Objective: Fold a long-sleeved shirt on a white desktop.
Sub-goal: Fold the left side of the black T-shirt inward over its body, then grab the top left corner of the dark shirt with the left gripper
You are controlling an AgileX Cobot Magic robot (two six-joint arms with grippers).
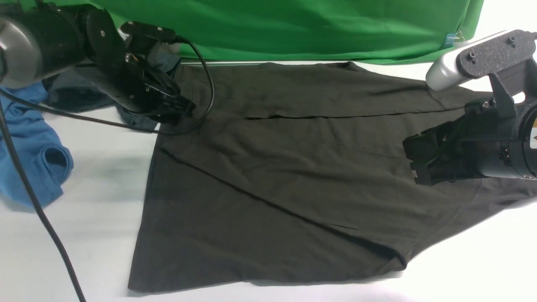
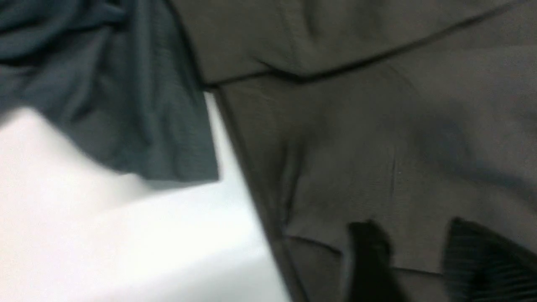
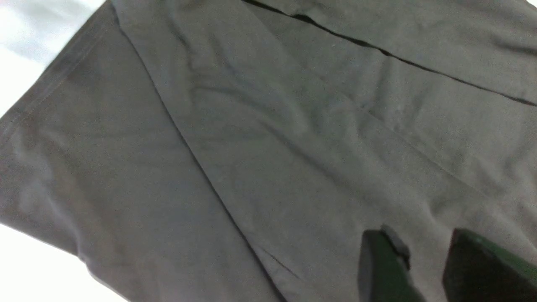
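The long-sleeved shirt (image 1: 285,167) lies spread flat on the white desktop (image 1: 84,235), dark olive, with a folded layer across its far part and a diagonal crease over the body. My left gripper (image 1: 186,110) hovers at the shirt's far left edge; in the left wrist view the left gripper (image 2: 413,228) is open, with only flat shirt cloth (image 2: 356,126) and a fold line showing in the gap. My right gripper (image 1: 413,161) hangs over the shirt's right side. The right wrist view shows the right gripper (image 3: 419,235) open above the cloth (image 3: 251,147), holding nothing.
A slate-grey garment (image 1: 75,94) lies bunched beside the shirt's far left corner, its edge (image 2: 126,105) close to the left fingers. A blue garment (image 1: 29,138) sits at the left. Bright green cloth (image 1: 293,25) hangs behind. A black cable (image 1: 42,218) crosses the near left.
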